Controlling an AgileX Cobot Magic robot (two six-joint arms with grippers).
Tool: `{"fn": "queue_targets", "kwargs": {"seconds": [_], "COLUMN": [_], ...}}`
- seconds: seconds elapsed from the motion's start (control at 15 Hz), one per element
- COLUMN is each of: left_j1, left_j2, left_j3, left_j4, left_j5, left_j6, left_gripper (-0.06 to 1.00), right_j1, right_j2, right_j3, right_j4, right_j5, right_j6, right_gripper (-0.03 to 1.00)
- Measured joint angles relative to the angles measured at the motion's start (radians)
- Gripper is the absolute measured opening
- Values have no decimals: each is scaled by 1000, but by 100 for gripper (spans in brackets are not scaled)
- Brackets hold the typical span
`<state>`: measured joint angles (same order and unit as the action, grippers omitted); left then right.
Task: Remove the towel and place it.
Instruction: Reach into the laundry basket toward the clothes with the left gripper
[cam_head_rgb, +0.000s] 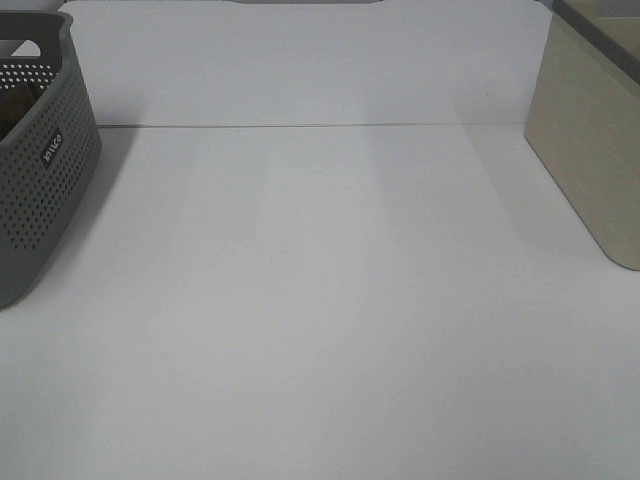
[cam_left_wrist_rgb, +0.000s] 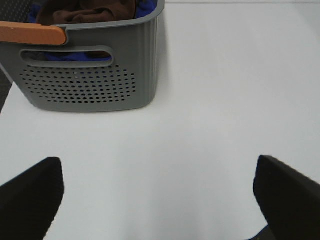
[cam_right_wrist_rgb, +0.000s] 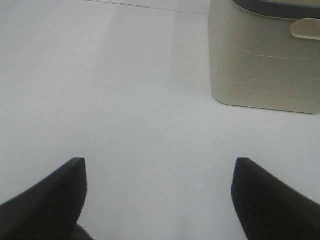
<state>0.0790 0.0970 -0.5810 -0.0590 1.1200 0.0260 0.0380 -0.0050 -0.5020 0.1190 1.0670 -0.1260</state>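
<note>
Both arms hang well above a bare white worktop (cam_head_rgb: 320, 300), the left jaws spread wide and holding nothing, and the right jaws likewise released and empty. Straight ahead of the left jaws stands a grey perforated basket (cam_left_wrist_rgb: 85, 85). The towel (cam_left_wrist_rgb: 85, 12) sits inside it, a dark reddish-brown heap bunched near the rim, so crumpled that no long axis can be read. The left arm looks the nearer of the two; the right jaws face a beige bin (cam_right_wrist_rgb: 260, 65) on the opposite side of the worktop, well apart from the basket. Between the left jaws and the towel rise the basket's near wall and an orange handle (cam_left_wrist_rgb: 30, 32), which a reach would probably have to clear from above. A blue cloth (cam_left_wrist_rgb: 145, 7) lies against the towel and could be snagged with it.
</note>
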Motion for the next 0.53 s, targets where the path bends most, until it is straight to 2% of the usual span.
{"fn": "queue_targets", "kwargs": {"seconds": [0.2,0.33,0.53], "left_j1": [0,-11,-17], "left_j2": [262,492,748], "left_j3": [-252,-451,-613], "left_j4": [117,216,248], "left_j5": [56,89,96], "left_j6": [18,77,145], "left_gripper": [94,93,93], "right_j1": [0,0,0], "right_j2": [0,0,0], "right_j3": [0,0,0], "right_j4": [0,0,0], "right_j5": [0,0,0], "right_j6": [0,0,0], "right_gripper": [77,77,77]}}
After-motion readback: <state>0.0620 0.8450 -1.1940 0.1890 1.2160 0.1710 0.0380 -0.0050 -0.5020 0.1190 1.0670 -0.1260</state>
